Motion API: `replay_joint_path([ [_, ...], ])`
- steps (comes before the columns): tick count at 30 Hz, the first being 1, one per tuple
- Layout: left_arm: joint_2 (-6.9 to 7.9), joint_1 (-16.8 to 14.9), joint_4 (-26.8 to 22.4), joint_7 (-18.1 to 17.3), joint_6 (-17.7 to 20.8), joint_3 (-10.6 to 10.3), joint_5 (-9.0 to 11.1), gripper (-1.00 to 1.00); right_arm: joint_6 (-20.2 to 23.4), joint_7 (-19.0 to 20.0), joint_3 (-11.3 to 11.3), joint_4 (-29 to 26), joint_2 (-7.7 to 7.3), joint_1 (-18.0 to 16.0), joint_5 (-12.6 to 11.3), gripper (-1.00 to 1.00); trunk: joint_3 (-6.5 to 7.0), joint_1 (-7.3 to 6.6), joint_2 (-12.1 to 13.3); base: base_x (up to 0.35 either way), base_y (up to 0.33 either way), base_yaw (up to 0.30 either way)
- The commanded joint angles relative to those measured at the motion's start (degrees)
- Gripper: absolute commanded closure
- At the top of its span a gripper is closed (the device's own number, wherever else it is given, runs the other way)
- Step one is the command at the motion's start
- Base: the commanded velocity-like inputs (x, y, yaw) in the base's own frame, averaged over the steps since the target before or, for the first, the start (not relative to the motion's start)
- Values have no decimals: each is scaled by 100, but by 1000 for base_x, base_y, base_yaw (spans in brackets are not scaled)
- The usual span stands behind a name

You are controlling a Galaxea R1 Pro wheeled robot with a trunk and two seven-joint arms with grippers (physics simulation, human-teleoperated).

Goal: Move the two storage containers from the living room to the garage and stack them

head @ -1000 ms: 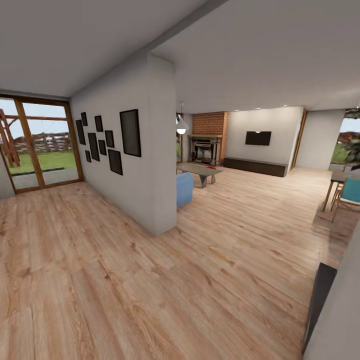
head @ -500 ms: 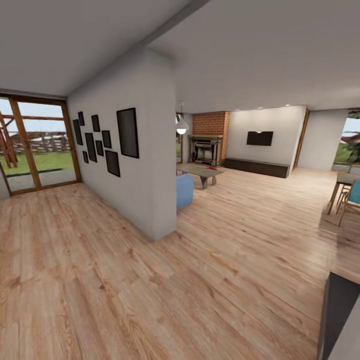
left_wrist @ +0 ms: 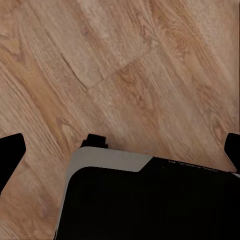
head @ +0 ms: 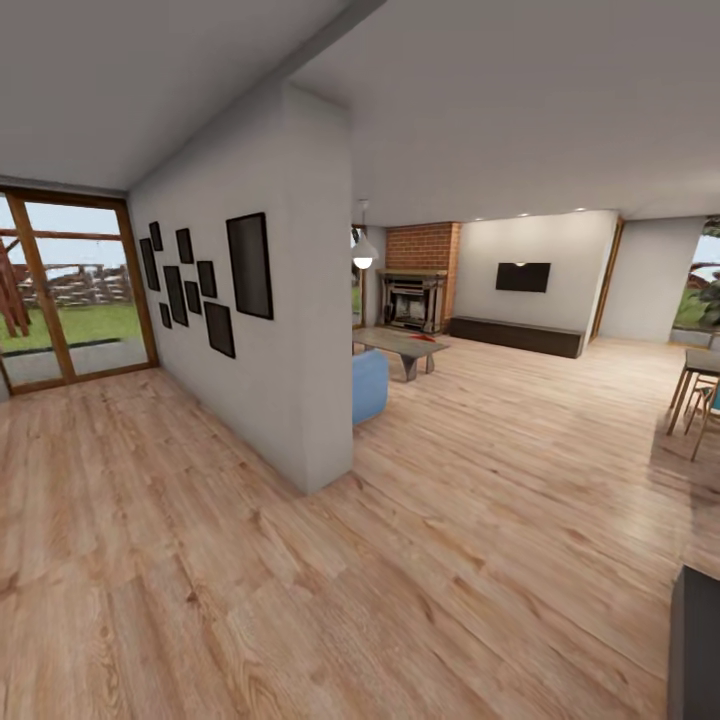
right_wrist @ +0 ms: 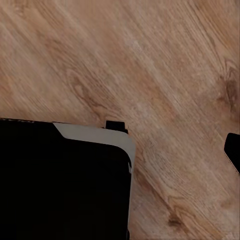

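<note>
Storage containers not yet in hand; rolling over plank floor [head: 420, 560] toward brick fireplace [head: 420, 275]. Left pincer [left_wrist: 120, 150] spread wide, empty; right pincer's state unclear.

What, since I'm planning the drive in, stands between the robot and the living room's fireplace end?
The partition wall ends at left, with a blue seat and a low table just beyond it. Right of those, bare wood floor runs through to the fireplace.
</note>
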Motion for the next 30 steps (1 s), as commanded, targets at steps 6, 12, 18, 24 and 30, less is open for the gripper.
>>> replay_joint_path([
  [6, -2, -5, 5, 10, -19, 15, 23, -100, -33, -5, 44, 18, 11, -8, -76, -100, -9, 5, -7, 322, 0, -11],
  [12, -2, -5, 5, 7, -19, 15, 23, -100, -33, -8, 18, 18, 11, -8, -121, -100, -9, 5, -7, 322, 0, -213],
  [18, -2, -5, 5, 6, -19, 15, 23, -100, -33, -8, 14, 18, 11, -8, -123, -100, -9, 5, -7, 322, 0, -279],
  [24, -2, -5, 5, 6, -19, 15, 23, -100, -33, -9, 17, 18, 15, -6, -110, -100, -9, 5, -7, 323, 0, -248],
  [30, -2, -5, 5, 6, -19, 15, 23, -100, -33, -9, 21, 18, 11, -8, -95, -100, -9, 5, -7, 322, 0, -34],
])
